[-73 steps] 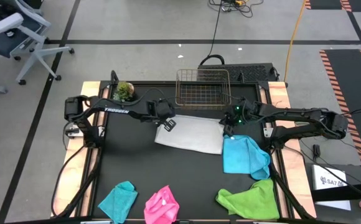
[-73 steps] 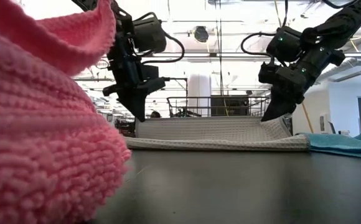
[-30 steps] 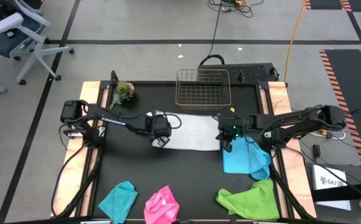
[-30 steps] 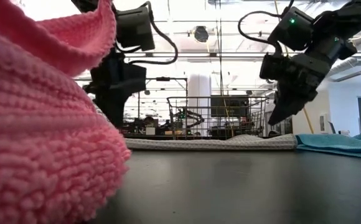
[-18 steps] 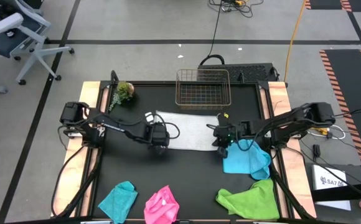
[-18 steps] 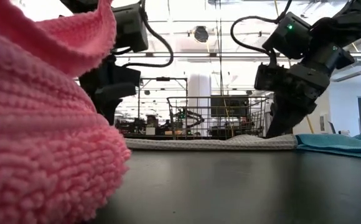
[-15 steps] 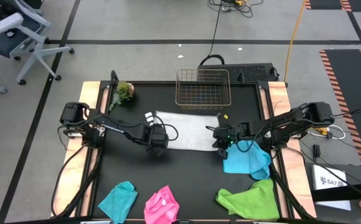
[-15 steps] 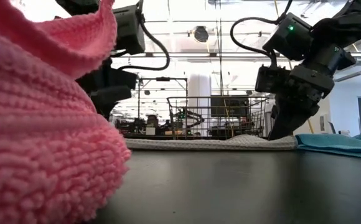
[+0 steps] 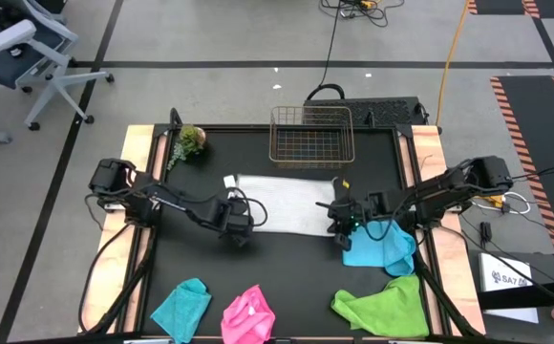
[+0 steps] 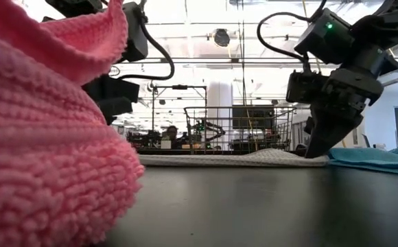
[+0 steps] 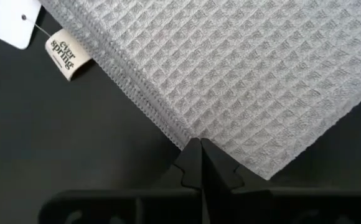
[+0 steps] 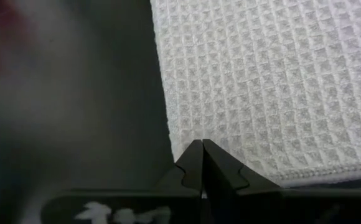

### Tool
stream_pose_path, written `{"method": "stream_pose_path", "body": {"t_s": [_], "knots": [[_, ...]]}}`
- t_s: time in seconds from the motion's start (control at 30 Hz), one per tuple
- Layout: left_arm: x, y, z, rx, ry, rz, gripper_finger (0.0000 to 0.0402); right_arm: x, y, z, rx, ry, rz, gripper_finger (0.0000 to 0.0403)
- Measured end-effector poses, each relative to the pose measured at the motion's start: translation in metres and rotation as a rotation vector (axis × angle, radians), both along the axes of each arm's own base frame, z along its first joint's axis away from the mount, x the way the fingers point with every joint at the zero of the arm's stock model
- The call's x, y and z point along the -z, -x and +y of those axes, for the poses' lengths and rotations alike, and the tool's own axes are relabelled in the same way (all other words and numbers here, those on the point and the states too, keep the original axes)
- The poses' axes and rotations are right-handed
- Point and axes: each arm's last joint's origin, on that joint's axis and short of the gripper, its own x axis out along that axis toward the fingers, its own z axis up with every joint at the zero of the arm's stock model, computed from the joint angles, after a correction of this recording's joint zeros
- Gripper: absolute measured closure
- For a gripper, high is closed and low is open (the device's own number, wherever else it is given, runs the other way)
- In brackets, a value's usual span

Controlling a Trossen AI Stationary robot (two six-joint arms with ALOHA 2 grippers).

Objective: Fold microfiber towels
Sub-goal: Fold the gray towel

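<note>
We see the left claw [image 9: 240,228] down at the table [image 9: 287,268], its two fingers pressed together on the near left corner of the white waffle-weave towel [image 9: 287,203]; in the left wrist view the fingertips [image 11: 200,163] meet right at the towel's hemmed edge [image 11: 243,74], with a small "ever spring" label [image 11: 62,53] and a white paper tag [image 11: 9,18] lying off to one side of that claw on the dark surface. The right claw [image 9: 342,229] sits at the towel's near right corner, and in the right wrist view its fingers [image 12: 200,163] are likewise pinched shut on the cloth's corner [image 12: 261,81].

The white towel lies flat between the two claws and stretches away from them toward the wire basket [image 9: 311,136] at the far edge. Just beside the right claw, on its outer side, lies the crumpled sky blue towel [image 9: 380,243]. Nearer the front edge than both claws we find the lime green towel [image 9: 384,308], the hot pink towel [image 9: 248,317] and the teal towel [image 9: 181,306]. A small green plant [image 9: 189,139] stands beyond the left claw, near the far left corner.

In the low view the right claw [image 10: 320,147] touches down at the white towel's end [image 10: 226,158].
</note>
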Motion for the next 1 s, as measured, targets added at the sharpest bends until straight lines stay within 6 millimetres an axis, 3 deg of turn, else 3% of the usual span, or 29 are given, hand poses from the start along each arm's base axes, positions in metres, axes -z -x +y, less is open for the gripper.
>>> {"method": "stream_pose_path", "body": {"t_s": [0.5, 0.63, 0.83, 1.0], "knots": [[-0.001, 0.008, -0.046, -0.04, 0.145, -0.034, 0.0401, -0.002, 0.003, 0.025, -0.047, -0.051, 0.0, 0.0403], [-0.011, 0.008, -0.046, -0.049, 0.132, -0.007, 0.0401, -0.015, -0.001, 0.021, -0.033, -0.068, -0.104, 0.0403], [-0.043, 0.003, -0.036, -0.03, 0.034, 0.018, 0.0401, -0.04, 0.002, 0.007, 0.025, -0.077, -0.234, 0.0395], [-0.058, 0.001, -0.022, -0.056, -0.105, 0.043, 0.0393, -0.042, 0.007, -0.008, 0.092, 0.005, -0.213, 0.0363]]}}
